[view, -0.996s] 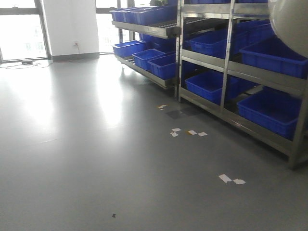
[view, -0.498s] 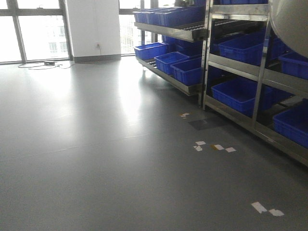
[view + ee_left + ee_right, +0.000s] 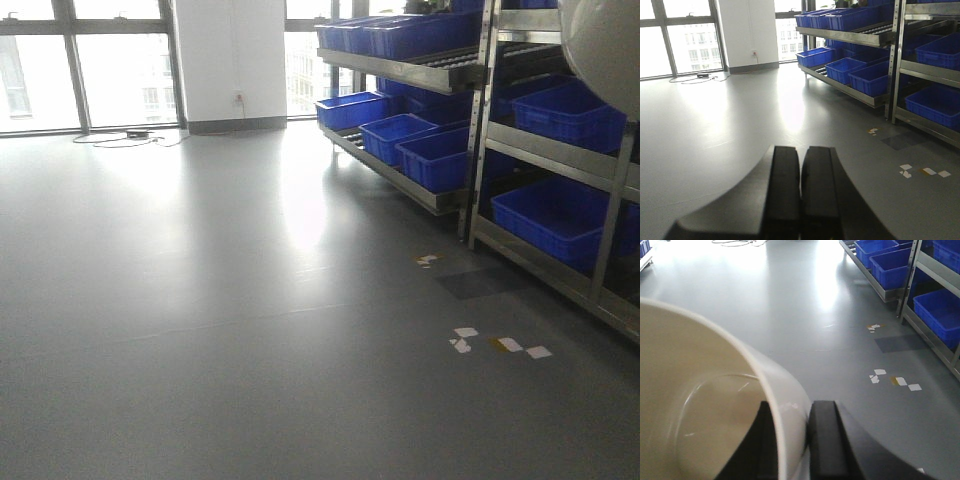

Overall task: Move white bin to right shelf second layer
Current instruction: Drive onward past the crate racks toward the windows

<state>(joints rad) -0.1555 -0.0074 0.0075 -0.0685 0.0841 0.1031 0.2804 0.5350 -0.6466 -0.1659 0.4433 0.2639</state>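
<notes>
The white bin (image 3: pixel 700 405) fills the lower left of the right wrist view, cream and smooth, its open inside facing the camera. My right gripper (image 3: pixel 795 415) is shut on its wall, one finger inside the rim and one outside. In the front view the bin's curved bottom (image 3: pixel 605 50) hangs at the top right, in front of the rack. The right shelf (image 3: pixel 548 150) is a stainless-steel rack along the right side, and blue crates (image 3: pixel 560 215) fill its levels. My left gripper (image 3: pixel 801 155) is shut on nothing above the grey floor.
A second steel rack (image 3: pixel 400 68) with blue crates (image 3: pixel 395 133) runs on toward the windows. White and yellow floor marks (image 3: pixel 500 345) lie near the rack's foot. Cables and a power strip (image 3: pixel 138 135) lie by the far wall. Grey floor spreads to the left.
The racks and floor marks have slid right and down in the front view, and more window wall shows at left. The bin stays in the same corner, still held.
</notes>
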